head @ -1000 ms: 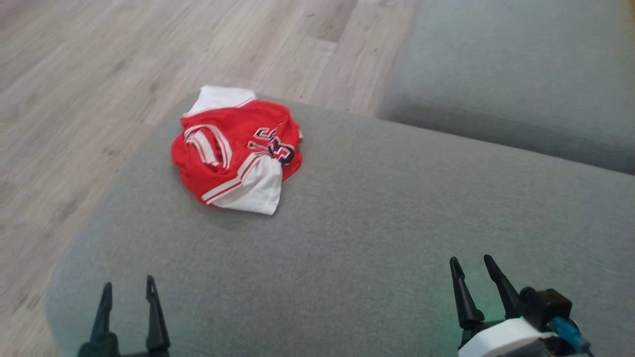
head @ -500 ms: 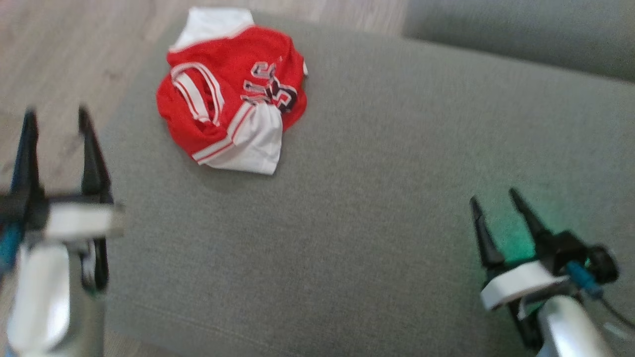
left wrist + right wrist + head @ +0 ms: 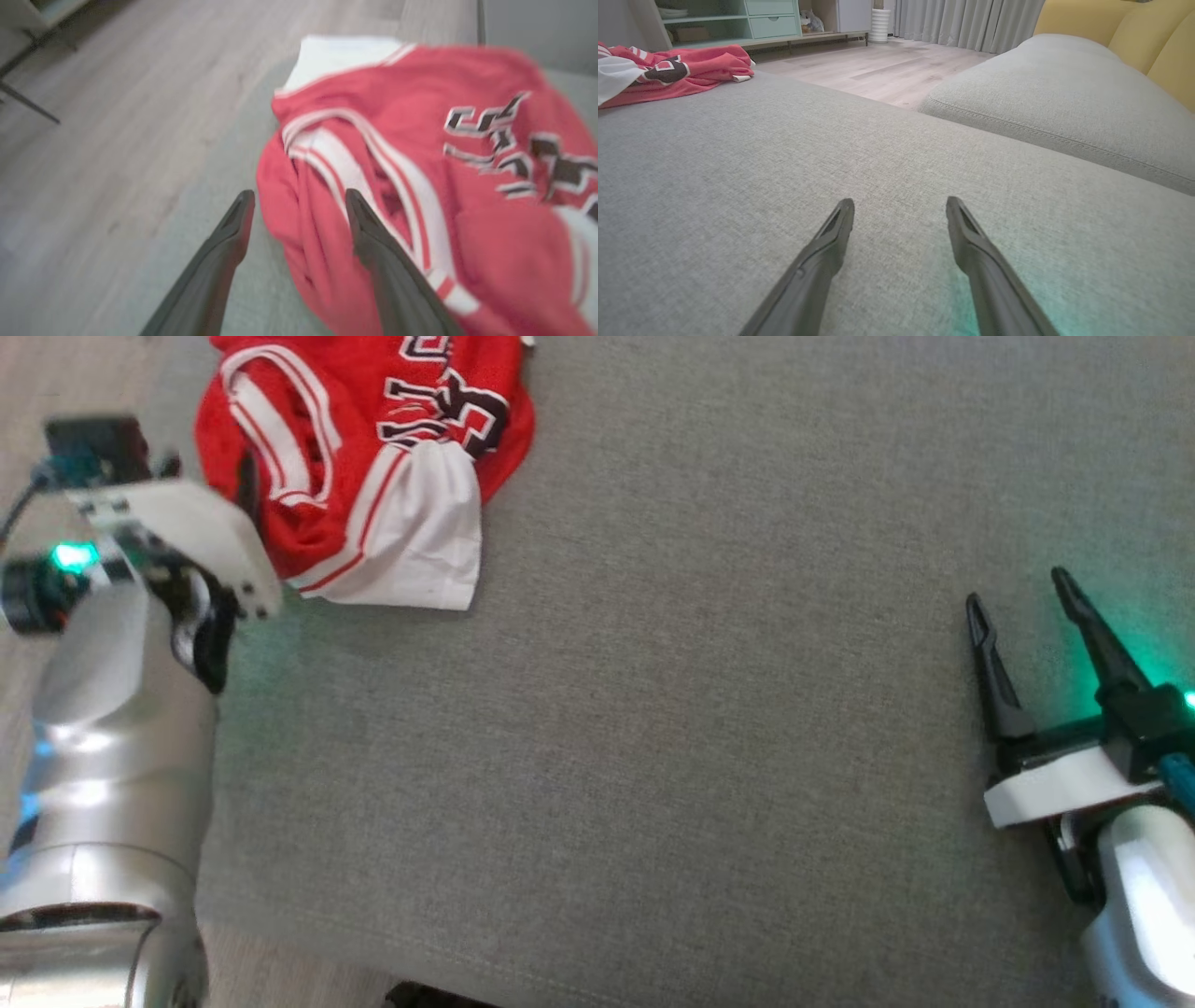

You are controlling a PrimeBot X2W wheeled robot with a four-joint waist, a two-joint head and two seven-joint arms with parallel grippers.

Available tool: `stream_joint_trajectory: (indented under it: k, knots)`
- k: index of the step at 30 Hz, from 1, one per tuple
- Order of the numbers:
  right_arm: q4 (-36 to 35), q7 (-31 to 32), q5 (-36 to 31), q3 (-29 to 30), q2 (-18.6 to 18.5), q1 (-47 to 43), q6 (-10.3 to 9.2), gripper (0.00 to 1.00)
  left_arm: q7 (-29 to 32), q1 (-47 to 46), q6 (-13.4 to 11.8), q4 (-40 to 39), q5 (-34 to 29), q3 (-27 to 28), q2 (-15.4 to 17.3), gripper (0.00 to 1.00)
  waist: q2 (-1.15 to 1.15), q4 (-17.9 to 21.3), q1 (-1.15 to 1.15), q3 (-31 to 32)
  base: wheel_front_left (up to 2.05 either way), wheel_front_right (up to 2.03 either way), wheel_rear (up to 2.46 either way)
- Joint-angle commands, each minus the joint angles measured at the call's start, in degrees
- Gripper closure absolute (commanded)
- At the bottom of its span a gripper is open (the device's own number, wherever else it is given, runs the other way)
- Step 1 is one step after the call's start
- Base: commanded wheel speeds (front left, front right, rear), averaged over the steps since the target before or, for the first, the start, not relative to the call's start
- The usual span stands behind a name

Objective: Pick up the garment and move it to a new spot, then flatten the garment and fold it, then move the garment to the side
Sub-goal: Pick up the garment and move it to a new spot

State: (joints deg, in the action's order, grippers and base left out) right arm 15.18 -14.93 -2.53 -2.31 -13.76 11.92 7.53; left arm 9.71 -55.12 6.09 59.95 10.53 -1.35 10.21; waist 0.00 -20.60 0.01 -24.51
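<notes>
The garment (image 3: 373,457), a crumpled red jersey with white trim and dark lettering, lies near the far left corner of a grey cushion (image 3: 700,728). In the left wrist view the garment (image 3: 467,163) is close up. My left gripper (image 3: 299,196) is open and straddles its near left edge, one finger over red cloth and the other over bare cushion. Whether the fingers touch the cloth I cannot tell. My right gripper (image 3: 1018,588) is open and empty, low over the cushion far to the right. The right wrist view has that gripper (image 3: 900,201) over plain fabric and the garment (image 3: 691,70) far off.
Wooden floor (image 3: 117,116) runs beyond the cushion's left and far edges. A second grey cushion (image 3: 1064,102) lies across a gap to the right, with a yellow backrest (image 3: 1134,28) behind it. A mint cabinet (image 3: 738,18) stands across the room.
The head camera has tilted down and toward the cushion. My left arm has reached forward to the garment's left edge. The right gripper has edged forward. Both stay open.
</notes>
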Motion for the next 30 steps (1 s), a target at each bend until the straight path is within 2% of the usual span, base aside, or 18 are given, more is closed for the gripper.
stream_joint_trajectory:
  k: [1,4,6,7,8,14,20,24,30]
  knots:
    - [0.3,-0.1,-0.6,-0.8,-1.1,0.0,-0.04,0.00,0.3,-0.9,0.2,-0.5,0.5,1.7,2.9,0.00,0.00,1.0,-0.01,-1.2,0.00,0.00,0.00]
    - [-0.4,-0.1,-0.7,-0.5,-1.6,0.1,-0.04,0.00,2.6,-1.5,0.9,5.5,3.9,2.9,1.3,0.00,0.00,1.6,-0.01,-2.3,0.00,0.00,0.00]
    - [-0.7,-0.1,-0.8,-0.2,-1.6,0.3,-0.04,0.00,2.0,-1.7,1.3,8.3,7.0,3.7,0.6,0.00,0.00,1.9,-0.01,-2.9,0.00,0.00,0.00]
    - [-0.6,-0.1,-0.8,-0.2,-1.5,0.4,-0.04,0.00,1.3,-1.7,1.3,8.4,7.9,3.4,0.3,0.61,0.00,1.9,-0.01,-3.0,0.00,0.00,0.00]
    - [-0.6,-0.1,-0.8,-0.2,-1.4,0.5,-0.04,0.00,0.3,-1.7,1.3,8.1,8.6,2.8,0.2,1.00,0.00,2.0,-0.01,-3.1,0.00,0.00,0.00]
    - [0.2,-0.1,-0.8,-0.4,-0.1,0.9,-0.04,0.00,-7.5,-2.3,1.4,2.8,13.2,-4.2,2.3,1.00,0.00,2.0,-0.01,-1.2,0.00,0.00,0.00]
    - [1.3,-0.1,0.2,-1.9,2.4,1.4,-0.04,0.00,-13.8,-4.9,1.4,-2.8,17.9,-11.9,7.2,1.00,0.00,3.6,-0.01,3.9,0.00,0.00,0.00]
    - [1.8,-0.1,1.4,-2.9,5.0,1.7,-0.04,0.00,-15.4,-7.1,1.4,-6.4,18.5,-18.9,11.2,1.00,0.00,6.7,-0.01,8.4,0.00,0.00,0.00]
    - [2.1,-0.1,3.2,-5.2,8.7,0.8,-0.04,0.00,-15.6,-11.0,1.4,-12.4,19.1,-27.6,16.7,1.00,0.00,14.2,-0.01,14.5,0.00,0.00,0.00]
